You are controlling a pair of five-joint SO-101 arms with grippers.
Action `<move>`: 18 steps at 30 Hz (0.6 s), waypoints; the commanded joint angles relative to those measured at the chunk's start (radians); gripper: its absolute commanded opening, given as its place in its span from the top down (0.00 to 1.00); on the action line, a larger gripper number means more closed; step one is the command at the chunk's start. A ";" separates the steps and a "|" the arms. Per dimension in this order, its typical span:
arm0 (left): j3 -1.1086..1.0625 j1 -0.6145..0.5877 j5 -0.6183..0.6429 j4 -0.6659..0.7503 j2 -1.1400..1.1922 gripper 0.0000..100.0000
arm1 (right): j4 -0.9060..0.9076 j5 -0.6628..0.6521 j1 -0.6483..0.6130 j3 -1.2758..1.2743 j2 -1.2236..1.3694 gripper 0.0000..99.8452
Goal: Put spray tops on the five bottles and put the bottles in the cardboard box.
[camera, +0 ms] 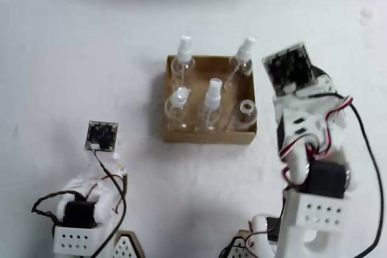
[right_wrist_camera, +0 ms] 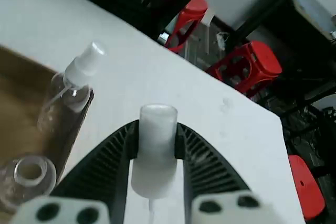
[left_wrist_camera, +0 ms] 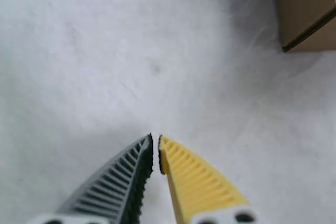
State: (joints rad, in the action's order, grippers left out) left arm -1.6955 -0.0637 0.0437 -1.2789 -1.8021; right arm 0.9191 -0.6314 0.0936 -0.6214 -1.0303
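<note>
The cardboard box (camera: pixel 175 134) sits mid-table and holds several clear bottles. Most carry white spray tops, such as the back-right bottle (camera: pixel 240 61) (right_wrist_camera: pixel 71 90). The front-right bottle (camera: pixel 247 113) (right_wrist_camera: pixel 29 174) is open-necked, with no top. My right gripper (right_wrist_camera: pixel 156 129) is shut on a white spray top (right_wrist_camera: pixel 155 153), held above the table just right of the box's back corner. The right arm (camera: pixel 296 74) stands beside the box. My left gripper (left_wrist_camera: pixel 156 141) is shut and empty, low over bare table left of the box, where the left arm (camera: pixel 101 136) rests.
A white cloth covers the table (camera: pixel 72 46). A corner of the box (left_wrist_camera: pixel 307 14) lies ahead of the left gripper. Red stools (right_wrist_camera: pixel 252 61) stand beyond the table's far edge. Cables trail from both arm bases at the near edge.
</note>
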 commanded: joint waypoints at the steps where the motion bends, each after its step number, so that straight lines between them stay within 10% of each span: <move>1: 0.002 0.010 -0.011 0.003 -0.001 0.98 | -0.193 0.187 0.002 -0.089 -0.090 0.99; 12: 0.002 0.010 -0.011 0.003 -0.001 0.98 | -0.323 0.735 0.013 -0.025 -0.202 0.99; 18: 0.002 0.010 -0.011 0.003 -0.001 0.98 | -0.344 0.789 -0.127 -0.032 -0.260 0.98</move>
State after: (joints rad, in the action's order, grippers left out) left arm -1.6955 -0.0637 0.0437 -1.2789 -1.8021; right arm 0.6214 0.1358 0.0583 -0.6905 -1.2712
